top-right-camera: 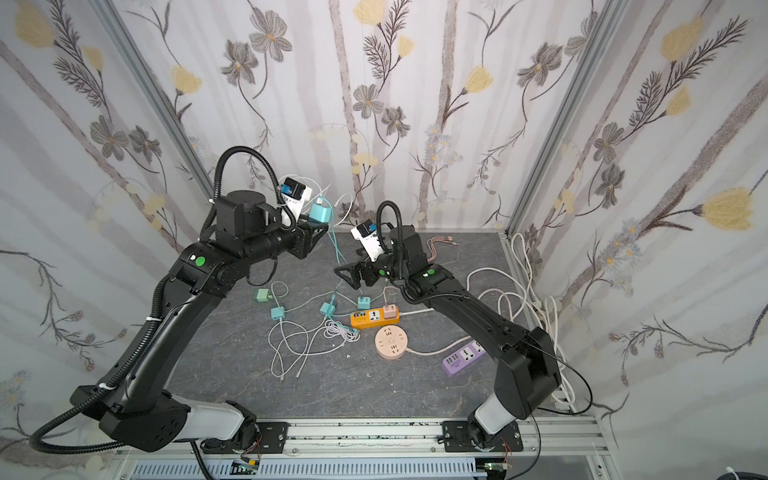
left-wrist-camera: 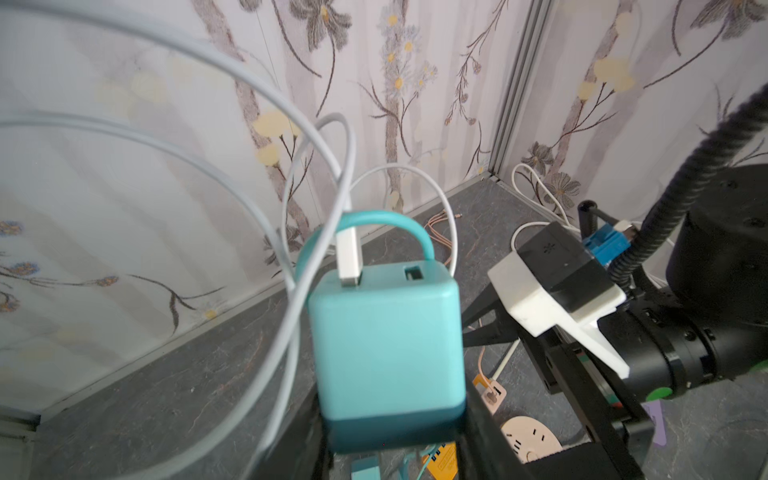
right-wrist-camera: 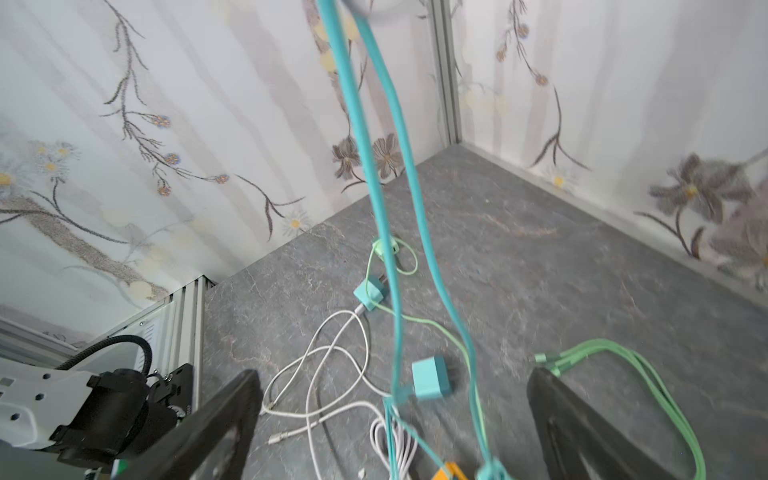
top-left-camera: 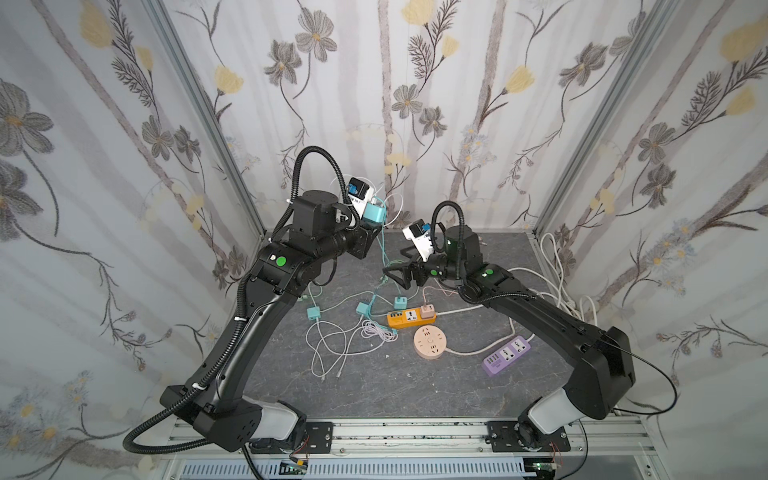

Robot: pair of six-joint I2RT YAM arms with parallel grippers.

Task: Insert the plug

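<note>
A teal cube plug [top-left-camera: 374,216] [top-right-camera: 320,215] hangs high above the table near the back wall. My left gripper [top-left-camera: 371,224] [top-right-camera: 316,226] is shut on its lower sides. In the left wrist view the plug [left-wrist-camera: 386,345] fills the middle, clamped by the left gripper [left-wrist-camera: 392,430]. A white USB cable [left-wrist-camera: 348,257] sits in one of its ports, and a teal cable [right-wrist-camera: 374,166] trails down from it. My right gripper [top-left-camera: 397,264] [top-right-camera: 351,266] [right-wrist-camera: 399,424] stands open lower down, with the teal cable hanging between its fingers [right-wrist-camera: 220,419].
An orange power strip [top-left-camera: 409,318] carrying a pink plug [top-left-camera: 428,311], a round peach socket [top-left-camera: 430,341] and a purple strip [top-left-camera: 507,355] lie on the grey table [top-left-camera: 374,386]. Loose teal plugs [top-left-camera: 312,311] and tangled white cables [top-left-camera: 328,345] lie to the left. More white cord [top-left-camera: 557,266] lies along the right edge.
</note>
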